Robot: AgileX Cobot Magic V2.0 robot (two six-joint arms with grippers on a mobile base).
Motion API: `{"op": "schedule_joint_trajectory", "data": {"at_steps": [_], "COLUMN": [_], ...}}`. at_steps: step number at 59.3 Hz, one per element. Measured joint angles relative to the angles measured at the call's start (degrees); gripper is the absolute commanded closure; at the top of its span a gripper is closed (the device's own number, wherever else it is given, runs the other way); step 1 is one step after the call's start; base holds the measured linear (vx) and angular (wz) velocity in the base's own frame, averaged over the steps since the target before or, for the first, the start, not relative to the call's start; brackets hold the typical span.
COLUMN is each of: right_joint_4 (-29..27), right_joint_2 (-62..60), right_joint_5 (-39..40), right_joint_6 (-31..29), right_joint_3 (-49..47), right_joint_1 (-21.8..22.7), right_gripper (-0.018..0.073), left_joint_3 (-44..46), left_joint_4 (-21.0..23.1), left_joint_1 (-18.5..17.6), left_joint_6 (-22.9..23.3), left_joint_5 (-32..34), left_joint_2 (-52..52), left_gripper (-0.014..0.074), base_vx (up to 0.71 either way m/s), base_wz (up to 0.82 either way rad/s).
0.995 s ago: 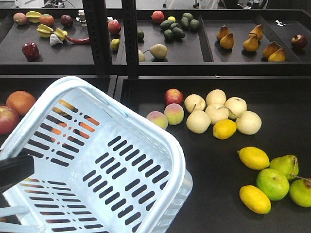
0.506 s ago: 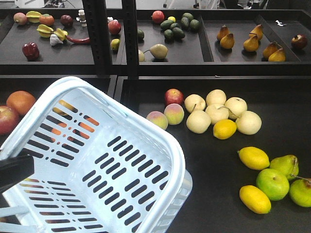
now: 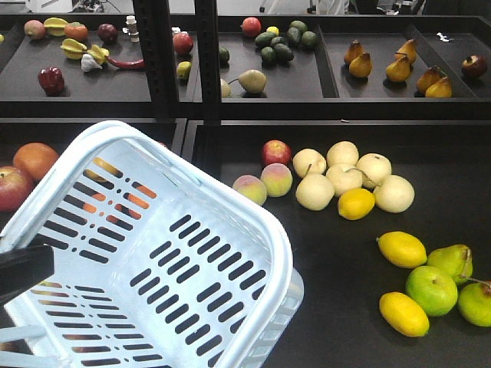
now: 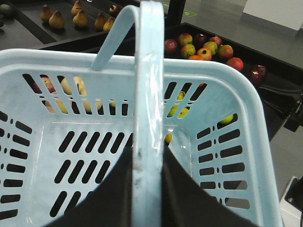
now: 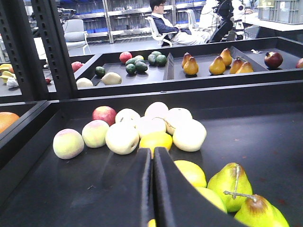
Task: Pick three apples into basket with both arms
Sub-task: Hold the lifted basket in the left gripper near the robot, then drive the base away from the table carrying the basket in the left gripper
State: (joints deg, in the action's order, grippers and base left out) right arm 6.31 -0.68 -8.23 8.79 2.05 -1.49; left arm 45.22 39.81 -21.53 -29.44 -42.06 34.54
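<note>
The pale blue basket (image 3: 153, 253) fills the lower left of the front view, tilted and with nothing in it. My left gripper (image 4: 148, 189) is shut on its hoop handle (image 4: 149, 94), one dark finger on each side. A red apple (image 3: 276, 152) lies on the lower shelf beside the peaches. Another apple (image 3: 11, 188) shows at the left edge. The left wrist view shows several apples (image 4: 203, 47) in a tray beyond the basket's rim. My right gripper (image 5: 152, 158) is shut on nothing and hangs low over the shelf. The red apple (image 5: 104, 115) lies ahead of it to the left.
Pale pears (image 3: 345, 178), lemons (image 3: 400, 249) and green pears (image 3: 431, 290) lie right of the basket. An orange (image 3: 34, 159) sits at the left. Black uprights (image 3: 207, 54) stand before the upper shelf (image 3: 307, 80) of mixed fruit.
The shelf fruit has slid a few pixels to the right in the front view. The basket holds its place in the frame.
</note>
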Motion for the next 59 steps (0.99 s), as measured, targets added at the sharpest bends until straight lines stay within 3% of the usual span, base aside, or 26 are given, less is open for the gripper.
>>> {"op": "schedule_joint_trajectory", "data": {"at_steps": [31, 59], "right_joint_4": [0.0, 0.0], "right_joint_2": [0.0, 0.0], "right_joint_5": [0.0, 0.0], "right_joint_6": [0.0, 0.0], "right_joint_3": [0.0, 0.0], "right_joint_1": [0.0, 0.0], "right_gripper": [0.0564, 0.0564], "left_joint_3": [0.0, 0.0], "left_joint_4": [0.0, 0.0], "left_joint_1": [0.0, 0.0], "left_joint_6": [0.0, 0.0], "left_joint_5": [0.0, 0.0], "left_joint_2": [0.0, 0.0], "left_gripper": [0.0602, 0.0602], "base_vx": [-0.04, -0.07], "base_wz": [0.09, 0.34]}}
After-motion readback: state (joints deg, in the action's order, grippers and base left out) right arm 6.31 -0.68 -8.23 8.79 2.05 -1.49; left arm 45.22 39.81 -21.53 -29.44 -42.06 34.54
